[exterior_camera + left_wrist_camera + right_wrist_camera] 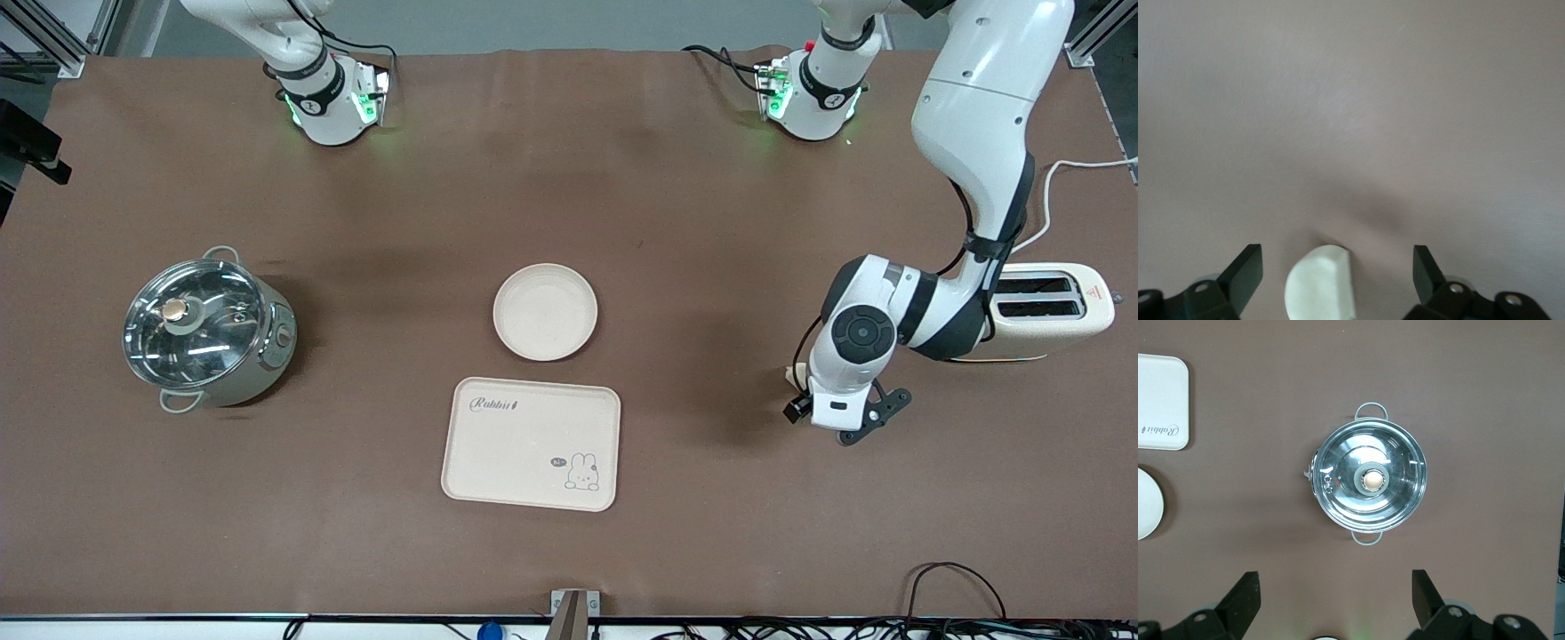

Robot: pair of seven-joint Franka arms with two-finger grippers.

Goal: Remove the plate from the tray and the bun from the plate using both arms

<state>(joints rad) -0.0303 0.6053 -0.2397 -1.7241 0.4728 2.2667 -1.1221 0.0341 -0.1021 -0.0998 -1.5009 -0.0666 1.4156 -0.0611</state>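
Note:
The round cream plate [545,311] lies on the table's middle, just farther from the front camera than the rabbit tray [531,443]; its edge also shows in the right wrist view [1146,503]. The small pale bun [1321,285] lies on the brown table toward the left arm's end, flat cut side facing sideways, on edge. My left gripper [1338,267] is low over it, open, with a finger on each side and not touching. In the front view the bun [792,372] peeks out beside that gripper [803,396]. My right gripper [1335,587] is open and empty, high above the table.
A steel pot with a glass lid [209,329] stands toward the right arm's end and also shows in the right wrist view [1368,480]. A cream toaster [1053,307] stands beside the left arm's forearm. A white cable [1067,173] runs near the toaster.

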